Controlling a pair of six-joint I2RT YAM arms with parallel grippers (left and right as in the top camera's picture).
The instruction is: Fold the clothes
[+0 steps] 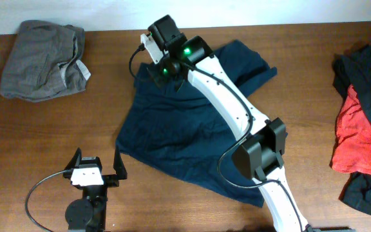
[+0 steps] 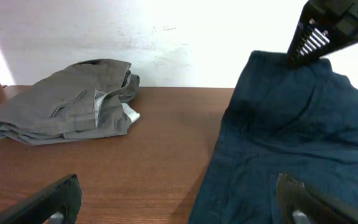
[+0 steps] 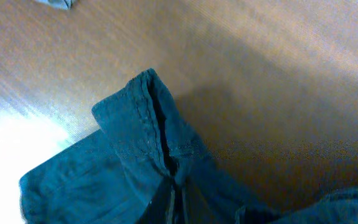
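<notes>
Overhead: right arm (image 1: 227,106) sits highest, reaching diagonally across the navy garment (image 1: 166,138), which lies spread and wrinkled mid-surface. Right end effector (image 1: 162,71) is at the garment's far edge, closed on the cloth there. Left end effector (image 1: 98,165) is low at the near edge, just off the navy's near-left corner, jaws wide apart, holding nothing. Grey garment (image 1: 40,58) is at the far-left corner of the surface (image 1: 44,129), compact and looks folded. Red and black heap (image 1: 362,129) is at the right edge, loose. Left wrist view: both open fingers frame the bottom. Beyond them the navy edge is pulled up off the surface under the right end effector, and the grey bundle lies flat to the left, well apart from the navy. Right wrist view: a seamed navy edge bunches toward the lens with bare wood behind it. The fingers themselves are visible at the bottom here. Status, as I read it: grey done, navy's first fold only starting, heap untouched, so most of the job is left.
</notes>
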